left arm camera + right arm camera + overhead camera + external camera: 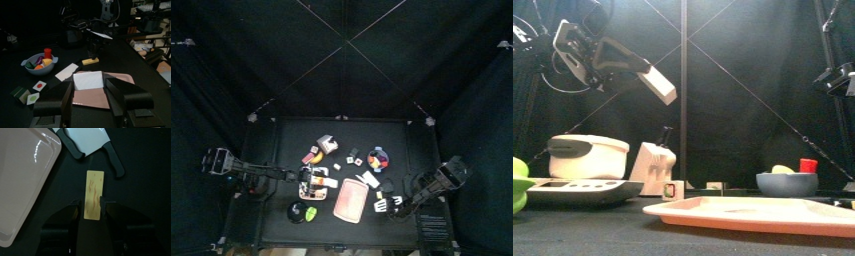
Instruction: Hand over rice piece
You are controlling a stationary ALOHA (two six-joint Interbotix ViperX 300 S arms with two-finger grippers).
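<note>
The rice piece (pixel 89 80), a flat white block, is held between the jaws of my left gripper (pixel 89 83). In the front view it hangs high over the table's left side, the rice piece (pixel 657 85) sticking out of the left gripper (pixel 623 66). My right gripper (pixel 92 208) is low over the table, open, its jaws standing on either side of a tan strip (pixel 95 195) that lies flat. From the left wrist view the tan strip (pixel 90 61) lies beyond the pink tray (pixel 120 79).
A pink tray (pixel 760 212) lies at the front middle, with a toy cleaver (pixel 87 142) beside it near the strip. A bowl of toy food (pixel 39 62) stands behind, a white pot at the left, and toy sushi rolls near the bowl.
</note>
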